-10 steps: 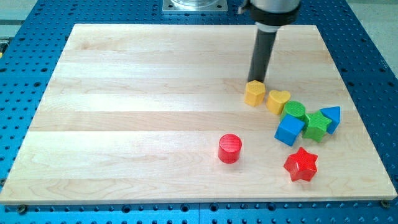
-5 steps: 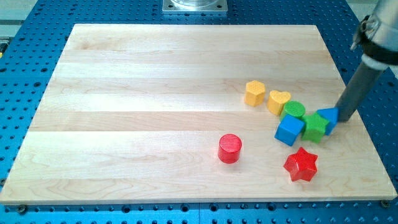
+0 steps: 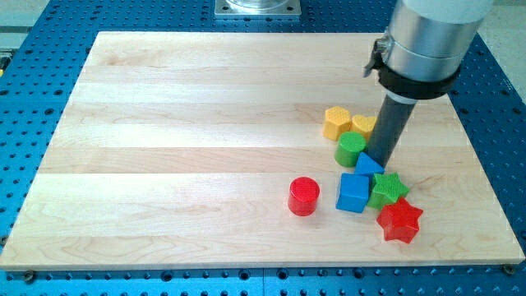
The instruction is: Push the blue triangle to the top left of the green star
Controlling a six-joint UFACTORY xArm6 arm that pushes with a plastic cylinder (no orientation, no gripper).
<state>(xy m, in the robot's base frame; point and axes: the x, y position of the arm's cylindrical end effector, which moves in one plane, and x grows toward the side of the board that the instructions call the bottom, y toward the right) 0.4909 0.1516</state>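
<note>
The blue triangle (image 3: 368,164) lies right of the board's middle, wedged between the green cylinder (image 3: 351,150), the blue cube (image 3: 354,192) and the green star (image 3: 388,189). It touches the star's upper left. My tip (image 3: 382,159) stands at the triangle's upper right edge, touching it. The rod and the arm's grey body rise above and hide part of the yellow heart (image 3: 364,124).
A yellow hexagon block (image 3: 335,122) sits left of the heart. A red star (image 3: 400,221) lies just below the green star. A red cylinder (image 3: 303,196) stands alone left of the blue cube. The wooden board (image 3: 164,164) rests on a blue perforated table.
My tip swept from the board's right edge leftward, pushing the blue triangle left over the green star. The green cylinder shifted left, the blue cube and green star left and down.
</note>
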